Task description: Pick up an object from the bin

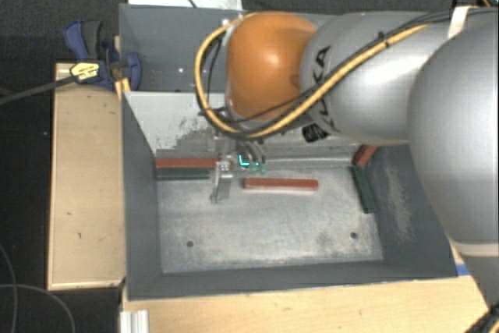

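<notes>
My gripper hangs low over the bin floor, left of centre, under the arm's orange cover. Its lower end sits right at the right end of a reddish-brown bar with a dark green underside, which lies flat along the back left of the floor. Just to the right of the gripper lies a second thin reddish-brown bar, parallel to the first and a little apart from the gripper. Nothing shows held in it.
At the right side of the floor a dark green bar lies lengthwise, with a reddish-brown piece at its far end partly under the arm. The arm covers the bin's back right.
</notes>
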`<act>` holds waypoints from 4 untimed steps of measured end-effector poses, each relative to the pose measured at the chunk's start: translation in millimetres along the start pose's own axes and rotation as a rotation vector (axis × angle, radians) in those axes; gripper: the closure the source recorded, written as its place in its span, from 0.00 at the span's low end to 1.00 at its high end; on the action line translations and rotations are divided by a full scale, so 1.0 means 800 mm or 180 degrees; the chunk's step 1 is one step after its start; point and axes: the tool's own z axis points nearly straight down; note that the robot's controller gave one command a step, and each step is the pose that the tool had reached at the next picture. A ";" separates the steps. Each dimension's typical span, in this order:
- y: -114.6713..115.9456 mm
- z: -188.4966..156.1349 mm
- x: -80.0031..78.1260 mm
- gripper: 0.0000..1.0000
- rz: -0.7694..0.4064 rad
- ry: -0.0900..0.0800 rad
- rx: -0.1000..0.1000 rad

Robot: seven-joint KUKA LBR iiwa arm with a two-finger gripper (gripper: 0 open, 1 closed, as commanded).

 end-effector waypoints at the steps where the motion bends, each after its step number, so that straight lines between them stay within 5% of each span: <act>1: -0.107 0.135 -0.015 0.00 -0.0009 -0.0003 0.0010; 2: -0.173 0.130 0.011 0.00 0.0161 -0.0015 0.0008; 3: -0.168 0.129 0.010 1.00 0.0163 -0.0023 -0.0003; 4: -0.151 -0.053 0.026 1.00 -0.0500 -0.0049 0.0000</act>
